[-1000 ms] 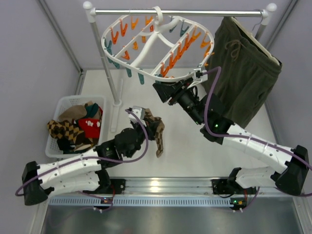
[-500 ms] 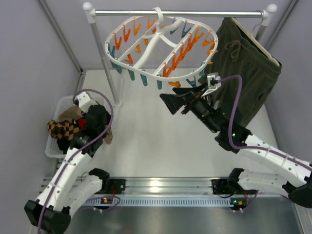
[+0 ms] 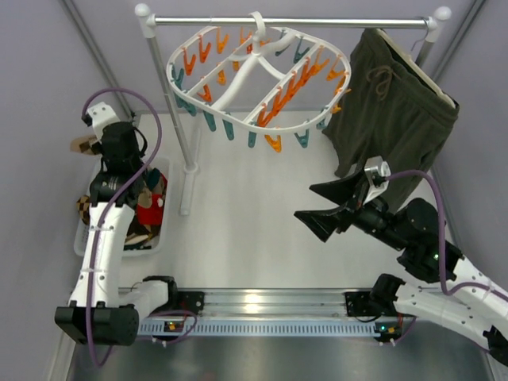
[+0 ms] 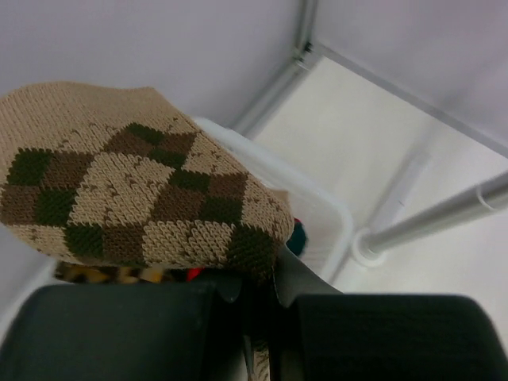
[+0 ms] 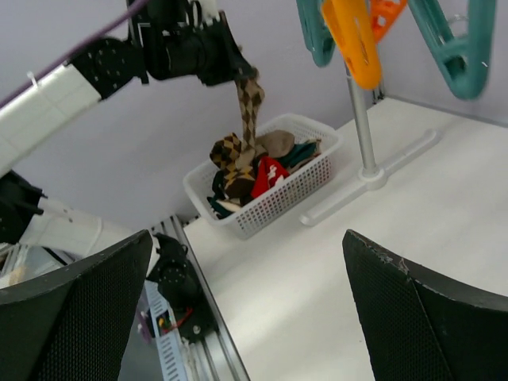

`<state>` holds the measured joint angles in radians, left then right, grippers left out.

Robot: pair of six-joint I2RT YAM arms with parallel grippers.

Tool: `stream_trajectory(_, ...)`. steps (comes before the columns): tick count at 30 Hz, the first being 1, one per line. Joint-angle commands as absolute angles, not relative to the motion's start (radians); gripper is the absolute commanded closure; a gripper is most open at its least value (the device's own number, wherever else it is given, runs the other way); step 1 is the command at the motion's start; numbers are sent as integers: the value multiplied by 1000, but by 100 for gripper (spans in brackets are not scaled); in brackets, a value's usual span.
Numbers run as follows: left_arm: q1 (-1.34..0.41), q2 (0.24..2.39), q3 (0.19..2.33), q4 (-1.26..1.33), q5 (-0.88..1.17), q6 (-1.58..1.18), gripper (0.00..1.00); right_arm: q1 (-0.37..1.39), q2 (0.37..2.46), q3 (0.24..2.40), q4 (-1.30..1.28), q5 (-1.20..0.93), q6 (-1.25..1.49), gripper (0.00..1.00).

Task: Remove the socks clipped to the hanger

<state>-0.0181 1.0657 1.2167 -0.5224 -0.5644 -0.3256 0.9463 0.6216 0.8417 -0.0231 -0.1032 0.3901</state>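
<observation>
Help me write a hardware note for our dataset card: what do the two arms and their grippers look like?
Both arms have white link shells joined by black joints: the left arm and the right arm. A purple cable loops along each. The left gripper and right gripper are black; the right one's fingers are broad wedges with a finely dimpled texture.

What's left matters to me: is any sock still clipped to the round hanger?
No: the top view shows every clip on the hanger bare; the left jaws hold the argyle sock.
</observation>
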Motion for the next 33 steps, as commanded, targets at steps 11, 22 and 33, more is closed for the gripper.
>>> stream_trajectory(11, 101, 1199, 1273, -528, -943, 5, 100, 948, 466, 787, -160, -87, 290, 0)
stream_trajectory(22, 149, 1445, 1183, -528, -957, -87, 91, 948, 440, 715, -109, -109, 293, 1)
stream_trajectory(33, 163, 1758, 1200, -534, -699, -121, 100, 948, 428, 669, -121, -86, 270, 1)
